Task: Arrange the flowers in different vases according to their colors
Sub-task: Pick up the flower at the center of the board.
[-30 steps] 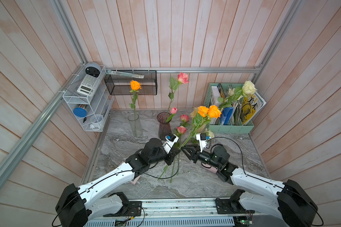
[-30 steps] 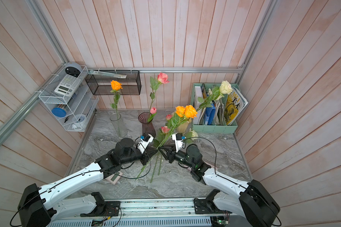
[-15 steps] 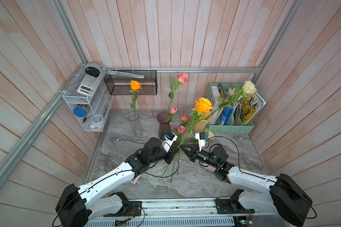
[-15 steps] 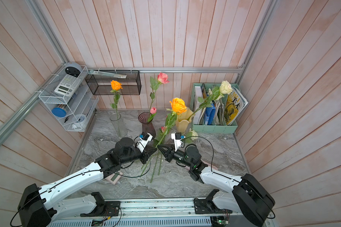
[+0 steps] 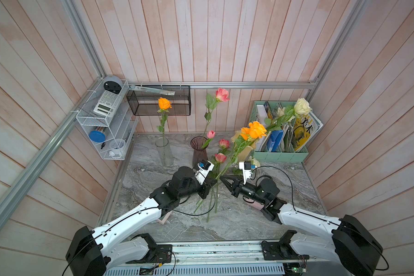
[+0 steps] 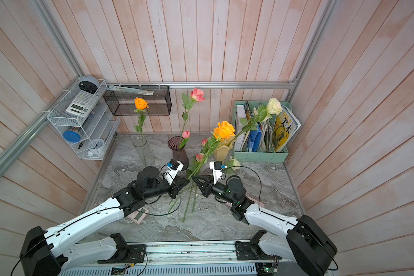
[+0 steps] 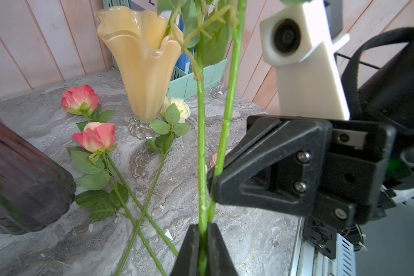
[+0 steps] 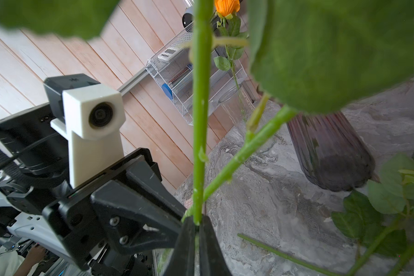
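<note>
Marble table [image 5: 225,227]: your left gripper [image 7: 204,229] and right gripper [image 8: 196,224] each clamp a stem [image 7: 201,133]; orange blooms [image 5: 256,129] overlap; clear vase [image 5: 164,153] holds one.

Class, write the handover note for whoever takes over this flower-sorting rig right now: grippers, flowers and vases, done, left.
Left gripper: shut on one orange rose's stem.
Right gripper: shut on the other's stem; held orange roses raised above the table.
Done: single orange rose in clear vase; pink rose, pink tulip in purple vase; cream rose in yellow vase.
Left: held pair to clear vase; two lying pink roses to purple; lying cream rose to yellow.
</note>
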Controlling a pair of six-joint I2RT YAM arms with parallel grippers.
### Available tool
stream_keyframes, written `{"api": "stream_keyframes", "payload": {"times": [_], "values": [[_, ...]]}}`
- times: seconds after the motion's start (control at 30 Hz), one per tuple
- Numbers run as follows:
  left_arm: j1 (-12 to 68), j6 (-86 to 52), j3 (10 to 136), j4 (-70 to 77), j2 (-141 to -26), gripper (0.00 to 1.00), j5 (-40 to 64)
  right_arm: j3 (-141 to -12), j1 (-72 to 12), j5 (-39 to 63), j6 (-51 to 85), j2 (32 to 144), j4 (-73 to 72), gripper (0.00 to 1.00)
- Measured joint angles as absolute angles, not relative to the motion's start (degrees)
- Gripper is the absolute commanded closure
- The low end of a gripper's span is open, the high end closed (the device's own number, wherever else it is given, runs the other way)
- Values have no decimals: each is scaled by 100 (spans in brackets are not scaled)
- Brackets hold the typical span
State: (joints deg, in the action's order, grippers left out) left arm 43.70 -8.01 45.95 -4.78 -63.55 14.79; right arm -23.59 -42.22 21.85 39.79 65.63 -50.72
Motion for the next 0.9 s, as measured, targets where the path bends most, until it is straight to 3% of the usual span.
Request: {"api": "stream_keyframes", "payload": {"times": [0.57,0.9], "values": [[4007,-799,4598,-607,-5953,91,1496,-2322,-4222,2084,3736,6099,-4209,100],[4007,-799,4963,-814,-5015,93,1472,-2231,-4222,1896,3483,5221,-3227,100]]}}
